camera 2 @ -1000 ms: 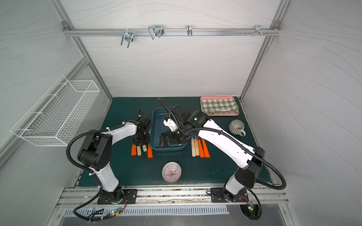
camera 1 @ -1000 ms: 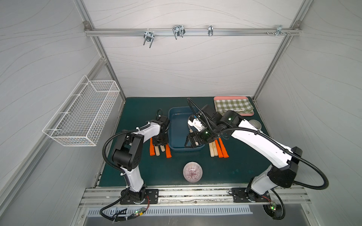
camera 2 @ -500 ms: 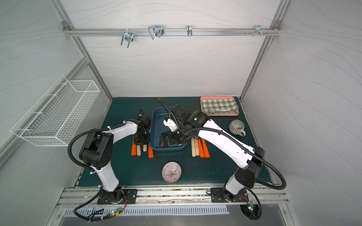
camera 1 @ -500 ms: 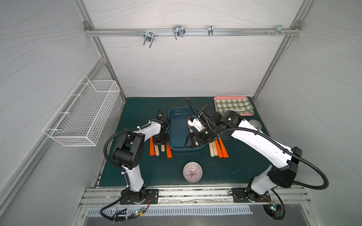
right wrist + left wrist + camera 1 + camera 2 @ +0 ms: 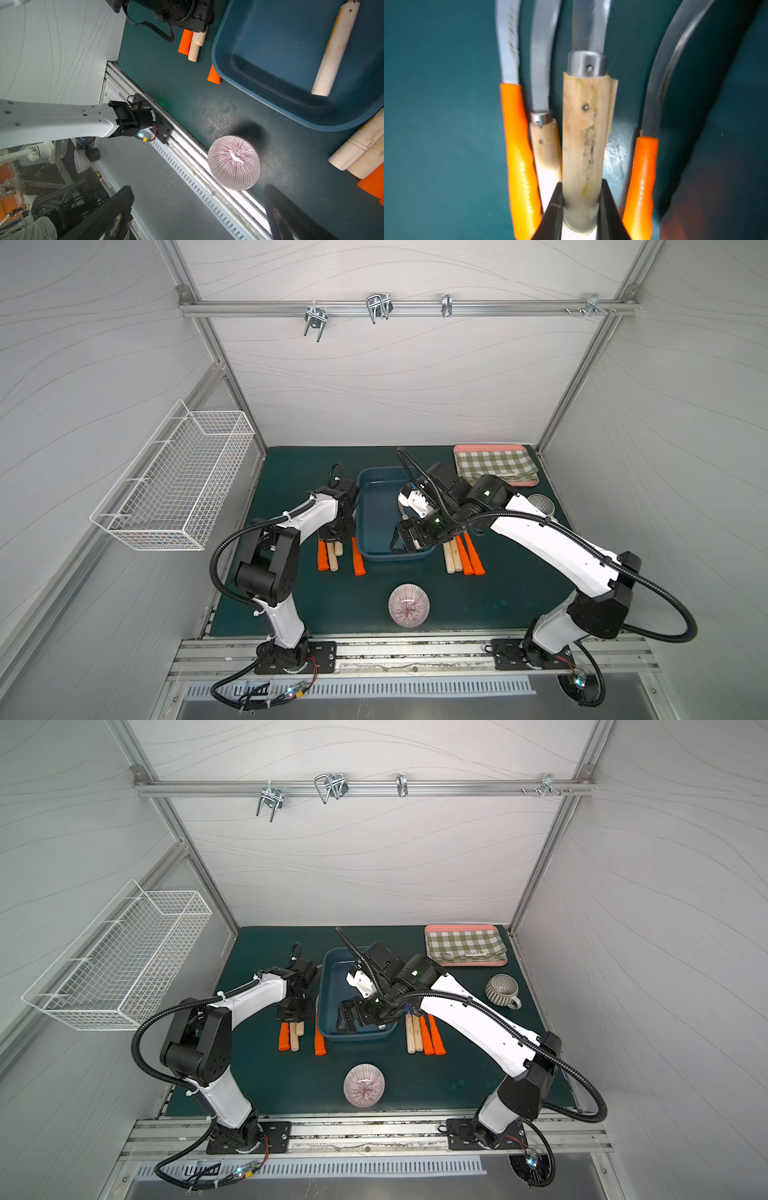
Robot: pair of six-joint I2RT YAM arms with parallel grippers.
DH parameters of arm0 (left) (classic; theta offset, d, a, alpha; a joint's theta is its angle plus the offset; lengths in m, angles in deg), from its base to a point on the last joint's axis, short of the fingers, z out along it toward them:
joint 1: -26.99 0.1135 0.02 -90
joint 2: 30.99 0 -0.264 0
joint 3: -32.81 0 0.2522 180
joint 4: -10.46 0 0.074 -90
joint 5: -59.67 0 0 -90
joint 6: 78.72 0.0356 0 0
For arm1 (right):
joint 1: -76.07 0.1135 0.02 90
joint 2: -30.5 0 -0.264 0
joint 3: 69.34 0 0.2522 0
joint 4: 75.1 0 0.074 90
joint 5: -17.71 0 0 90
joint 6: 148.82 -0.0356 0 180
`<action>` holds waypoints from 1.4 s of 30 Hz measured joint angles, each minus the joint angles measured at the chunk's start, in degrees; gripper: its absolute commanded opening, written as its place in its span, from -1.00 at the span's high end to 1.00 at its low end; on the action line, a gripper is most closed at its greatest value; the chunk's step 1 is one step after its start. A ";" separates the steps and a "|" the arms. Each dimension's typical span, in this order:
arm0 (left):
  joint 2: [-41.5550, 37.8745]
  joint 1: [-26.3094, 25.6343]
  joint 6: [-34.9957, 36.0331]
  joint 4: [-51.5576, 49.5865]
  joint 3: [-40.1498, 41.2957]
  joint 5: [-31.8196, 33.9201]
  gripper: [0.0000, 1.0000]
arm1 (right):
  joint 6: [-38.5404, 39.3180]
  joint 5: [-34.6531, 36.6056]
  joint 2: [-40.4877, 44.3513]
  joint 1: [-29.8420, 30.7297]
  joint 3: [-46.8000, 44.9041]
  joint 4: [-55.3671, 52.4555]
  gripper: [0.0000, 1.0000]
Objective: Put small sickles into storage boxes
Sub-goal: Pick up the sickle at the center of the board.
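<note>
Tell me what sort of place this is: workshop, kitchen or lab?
Most likely a robot test cell in a lab: white panel walls on an aluminium frame, both arms bolted to a rail at the front of a green mat, and sickles laid in neat rows beside the tub like staged props.

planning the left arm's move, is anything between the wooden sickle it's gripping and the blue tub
Yes: an orange-handled sickle lies between the wooden-handled sickle in the left claw and the blue tub. The open right claw hangs over the tub.
</note>
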State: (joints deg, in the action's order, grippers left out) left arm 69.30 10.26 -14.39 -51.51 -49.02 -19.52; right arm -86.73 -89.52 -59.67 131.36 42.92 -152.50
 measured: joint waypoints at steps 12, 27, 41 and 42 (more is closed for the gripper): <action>-3.85 3.48 0.24 -2.36 -0.22 -0.35 0.91 | -1.07 0.31 -0.63 0.09 0.22 0.20 -0.98; -12.20 3.48 -1.55 -7.02 -0.63 -6.56 0.90 | -0.74 6.21 -2.14 0.63 3.34 0.28 -0.98; -11.96 -1.73 -4.66 -10.45 -8.41 -8.87 0.89 | 2.03 14.01 -1.31 -0.24 4.66 0.81 -0.98; -11.56 -2.32 -4.83 -10.43 -8.98 -8.87 0.89 | 2.10 14.23 -1.07 -0.50 4.66 0.81 -0.99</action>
State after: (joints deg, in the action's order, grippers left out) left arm 57.74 7.95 -19.22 -61.93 -58.00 -28.40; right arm -84.63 -75.29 -60.75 130.86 47.58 -151.69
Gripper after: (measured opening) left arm 0.176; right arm 0.992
